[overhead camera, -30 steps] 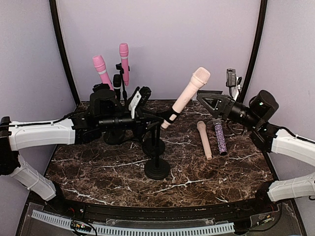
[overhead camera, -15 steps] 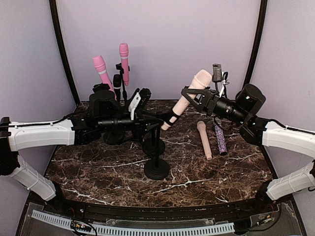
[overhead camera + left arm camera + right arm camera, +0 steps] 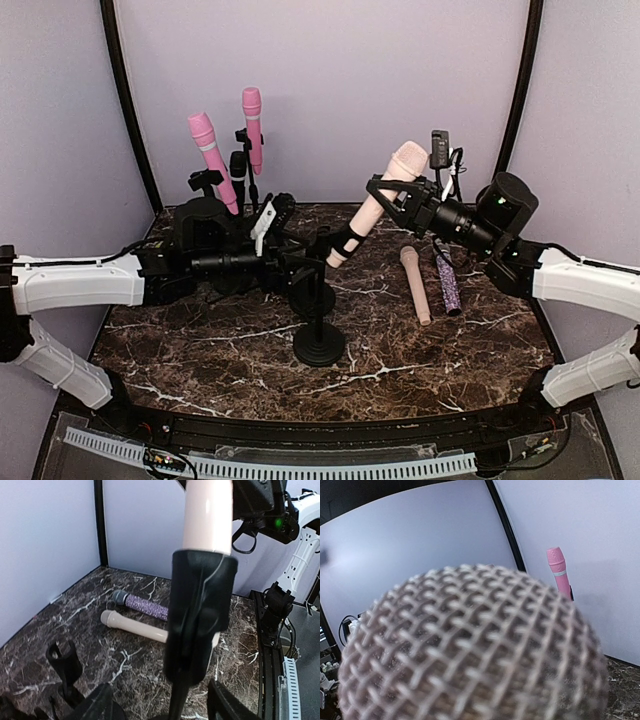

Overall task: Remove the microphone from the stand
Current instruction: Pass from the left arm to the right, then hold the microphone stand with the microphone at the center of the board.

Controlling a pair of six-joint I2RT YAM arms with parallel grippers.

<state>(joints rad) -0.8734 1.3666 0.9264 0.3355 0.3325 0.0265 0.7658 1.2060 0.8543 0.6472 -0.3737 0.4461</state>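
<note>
1. The microphone (image 3: 366, 214) is beige and sits tilted in the black clip (image 3: 345, 238) of a stand (image 3: 319, 345) near the middle of a dark marble table (image 3: 200, 350). Its mesh head is up and leans toward the right arm.
2. The right gripper (image 3: 388, 192) reaches in from the right and straddles the microphone just under the head. 1 finger crosses in front and the other is hidden behind, so it is unclear whether the jaws press on it or only flank it.
3. In the right wrist view the blurred mesh head (image 3: 470, 645) fills about half the frame, at the lower middle, and hides that gripper's own fingers.
4. The left gripper (image 3: 305, 262) sits low at the stand's pole, under the clip. In the left wrist view its 2 fingers (image 3: 97, 707) are cut off by the bottom edge. They stand well apart with the thin pole between them, so the jaws are wide and hold nothing.
5. In that same view the clip (image 3: 200, 610) looms close and soft, and the microphone's (image 3: 207, 515) upper end is cropped at the top.
6. Right of the stand, 2 others lie flat side by side: a loose beige microphone (image 3: 414, 285) and a purple glitter microphone (image 3: 446, 282).
7. 2 pink microphones (image 3: 203, 140) stand upright at the back left, with their stands partly hidden behind the left arm.
</note>
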